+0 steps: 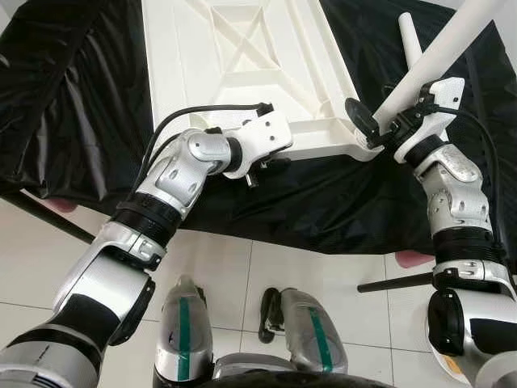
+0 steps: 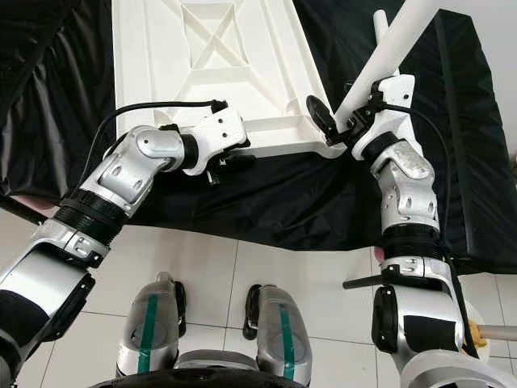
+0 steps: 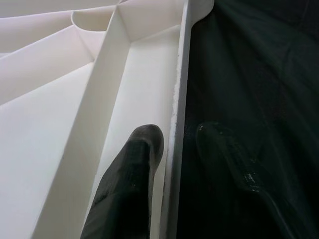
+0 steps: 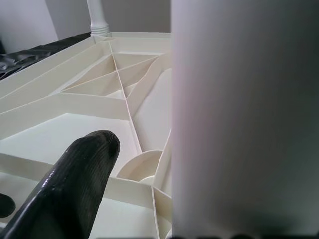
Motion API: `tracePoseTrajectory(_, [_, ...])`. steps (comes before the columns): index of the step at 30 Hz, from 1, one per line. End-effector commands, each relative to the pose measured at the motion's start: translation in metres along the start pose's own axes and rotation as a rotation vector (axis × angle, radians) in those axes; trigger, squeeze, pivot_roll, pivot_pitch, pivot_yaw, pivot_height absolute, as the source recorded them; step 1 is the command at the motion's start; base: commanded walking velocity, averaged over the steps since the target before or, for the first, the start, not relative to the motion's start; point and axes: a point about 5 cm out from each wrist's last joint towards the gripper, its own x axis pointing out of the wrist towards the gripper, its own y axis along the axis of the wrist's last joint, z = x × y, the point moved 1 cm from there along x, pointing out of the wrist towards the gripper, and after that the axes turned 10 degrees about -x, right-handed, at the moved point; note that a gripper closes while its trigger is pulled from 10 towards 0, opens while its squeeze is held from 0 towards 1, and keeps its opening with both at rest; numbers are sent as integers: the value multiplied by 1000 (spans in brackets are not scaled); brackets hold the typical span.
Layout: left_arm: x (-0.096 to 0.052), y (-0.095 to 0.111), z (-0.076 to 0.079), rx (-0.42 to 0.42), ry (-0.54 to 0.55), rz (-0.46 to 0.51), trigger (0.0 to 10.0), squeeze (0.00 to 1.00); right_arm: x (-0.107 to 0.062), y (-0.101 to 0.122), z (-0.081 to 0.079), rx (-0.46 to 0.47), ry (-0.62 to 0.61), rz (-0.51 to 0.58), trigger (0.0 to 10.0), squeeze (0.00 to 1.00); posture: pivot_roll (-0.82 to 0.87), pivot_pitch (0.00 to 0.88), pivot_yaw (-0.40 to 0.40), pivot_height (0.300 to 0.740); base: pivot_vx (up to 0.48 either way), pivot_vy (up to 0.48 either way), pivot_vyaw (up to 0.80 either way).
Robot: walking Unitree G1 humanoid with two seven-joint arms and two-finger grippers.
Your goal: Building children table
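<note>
Two grippers at tabletop's (image 1: 242, 56) near edge: left gripper (image 3: 169, 149) straddles rim; right gripper (image 1: 378, 129) clamps white leg (image 1: 440, 52) at near-right corner.

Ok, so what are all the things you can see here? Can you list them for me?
Table top: one, white, lying upside down on the black sheet, ribs facing up.
Table legs: three seen, white; one held slanting at the top's near right corner, one behind it, one standing at a far corner.
Black sheet: one, black, spread under the table top.
Floor tiles: white, below the sheet.
Black rod: one, near the floor by the right arm.
Left claw: one, black fingers, either side of the top's near edge.
Right claw: one, black fingers, gripping the slanting leg.
Robot's legs: two, silver with green stripes.
</note>
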Motion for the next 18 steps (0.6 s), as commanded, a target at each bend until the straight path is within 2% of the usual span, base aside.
tracePoseTrajectory(1, [5,-5,3,-9,-2,-27,10000,0,1,2,2,3,12,16,10000,0,88,25,-67,740,0,0,0])
tracePoseTrajectory(5, [6,-2,5,-13,-12,-21,10000,0,0,2,4,-1,11,18,10000,0,86,26,-66,740,0,0,0])
tracePoseTrajectory(6, [6,-1,6,-17,-24,-14,5216,0,0,2,4,1,11,19,10000,0,86,28,-65,740,0,0,0])
tracePoseTrajectory(7, [6,-1,6,-18,-27,-9,0,0,-1,2,5,1,9,20,10000,0,85,29,-64,740,0,0,0])
tracePoseTrajectory(12, [6,0,7,-15,-34,-6,0,0,-1,2,6,6,2,20,10000,0,84,31,-64,740,0,0,0])
tracePoseTrajectory(13, [6,0,7,-12,-35,-11,3961,0,-1,1,6,12,0,18,10000,0,84,33,-63,740,0,0,0])
tracePoseTrajectory(14, [6,0,7,-12,-35,-11,3961,0,-1,1,6,12,0,18,10000,0,84,33,-63,740,0,0,0])
tracePoseTrajectory(15, [6,-1,7,-10,-33,-20,10000,0,-1,0,6,16,-3,16,10000,0,84,34,-63,740,0,0,0])
tracePoseTrajectory(18, [7,-2,7,-9,-33,-27,10000,0,-2,-3,8,28,-18,2,10000,0,82,37,-65,740,0,0,0])
